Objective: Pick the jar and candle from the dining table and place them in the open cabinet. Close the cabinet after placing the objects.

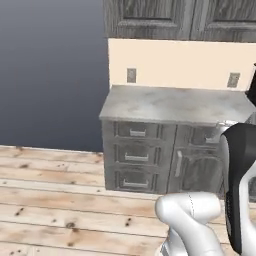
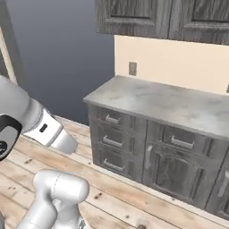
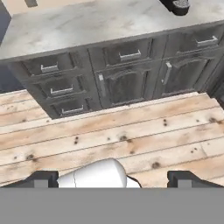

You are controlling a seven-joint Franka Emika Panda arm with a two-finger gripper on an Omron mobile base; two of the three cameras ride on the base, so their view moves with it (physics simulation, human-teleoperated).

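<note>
A grey wood-grain run of base cabinets (image 1: 150,160) was seen against a cream wall (image 1: 180,65), topped by a pale marble counter (image 1: 170,102). Three drawers (image 1: 136,156) were stacked at its left end, each fitted with a silver bar handle, and arched-panel doors (image 1: 197,172) were set to their right under a further drawer. Above, the lower edge of the wall cabinet (image 1: 150,20) was shown with its raised-panel doors shut across the part in view. Two grey outlets (image 1: 131,75) were fixed on the wall between counter and wall cabinet. A light plank floor (image 1: 55,200) was spread in front, and a plain blue-grey wall (image 1: 50,70) was seen to the left. In the hand view the gripper (image 3: 113,178) was held above the floor, well away from the base cabinets, with its two dark fingertips (image 3: 41,178) set wide apart and nothing between them. A dark round object (image 3: 177,6) was partly shown at the far right of the counter; what it was could not be told. The place of the jar, the candle and the dining table could not be told from these views.
</note>
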